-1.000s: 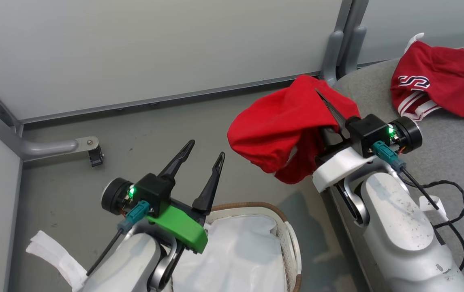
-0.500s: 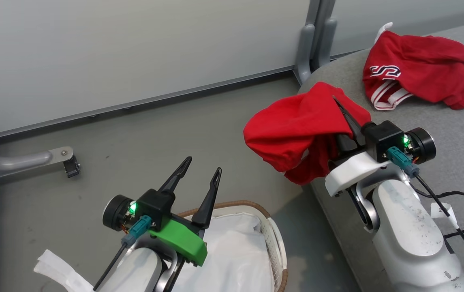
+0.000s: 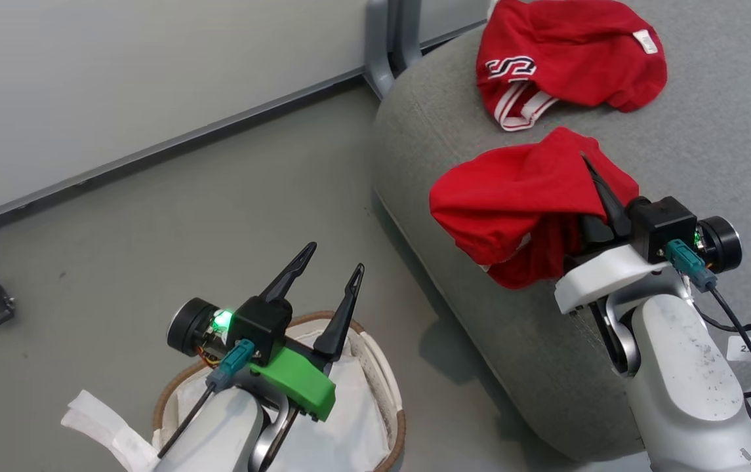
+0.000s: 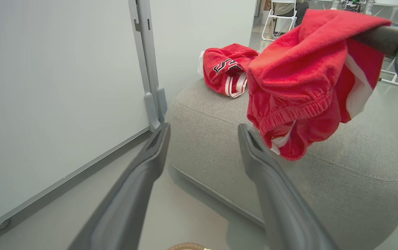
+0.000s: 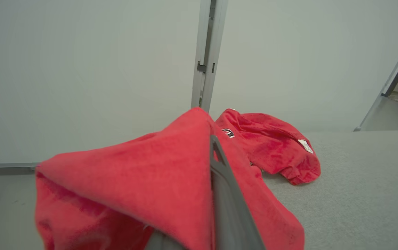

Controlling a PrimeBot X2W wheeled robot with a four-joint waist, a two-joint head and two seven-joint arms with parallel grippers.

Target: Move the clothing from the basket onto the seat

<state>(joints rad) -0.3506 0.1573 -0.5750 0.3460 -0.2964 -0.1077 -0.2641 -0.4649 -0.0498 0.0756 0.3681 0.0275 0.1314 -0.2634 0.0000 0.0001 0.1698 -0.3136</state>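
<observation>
Red shorts (image 3: 513, 203) hang from the right gripper (image 3: 588, 164), clamped on them above the grey seat (image 3: 454, 131). Left gripper (image 3: 336, 257) stands spread wide over the basket (image 3: 395, 419).

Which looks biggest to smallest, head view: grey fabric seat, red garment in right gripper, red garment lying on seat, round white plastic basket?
1. Grey fabric seat.
2. Held red garment in the right gripper and lying red garment on the seat: alike, held one nearer, so tied.
Round white plastic basket: half hidden and cropped, unsure.
</observation>
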